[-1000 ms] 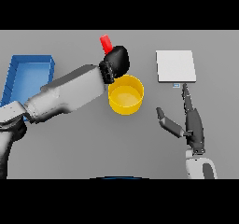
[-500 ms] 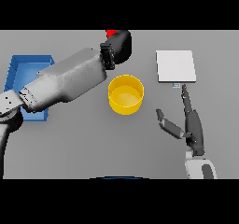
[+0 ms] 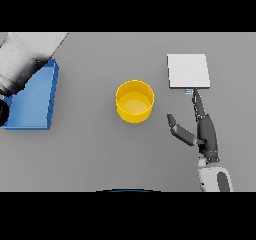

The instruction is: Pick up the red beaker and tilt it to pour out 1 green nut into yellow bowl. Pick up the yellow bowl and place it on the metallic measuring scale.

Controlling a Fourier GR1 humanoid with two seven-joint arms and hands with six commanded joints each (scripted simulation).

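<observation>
**A:** What does the head view show on the table?

**B:** The yellow bowl [image 3: 134,101] stands upright near the middle of the grey table [image 3: 90,144], with nothing touching it. Its inside looks plain yellow; I cannot make out a green nut in it. The red beaker does not show anywhere.

**A:** And the scale?

**B:** The metallic measuring scale [image 3: 188,71] lies flat to the right of the bowl and a little further back, well apart from it. A small display sits on its near edge.

**A:** The hands?

**B:** The right hand [image 3: 204,129] rests low over the table just in front of the scale, fingers stretched straight toward it, the longest fingertip close to that near edge. The thumb sticks out to the left, toward the bowl. It holds nothing.

**A:** The left one?

**B:** Only the left arm [image 3: 22,59] shows, at the upper left corner, above a blue tray [image 3: 37,101] lying at the table's left side. The left hand itself is outside the view, so I cannot tell what it holds.
</observation>
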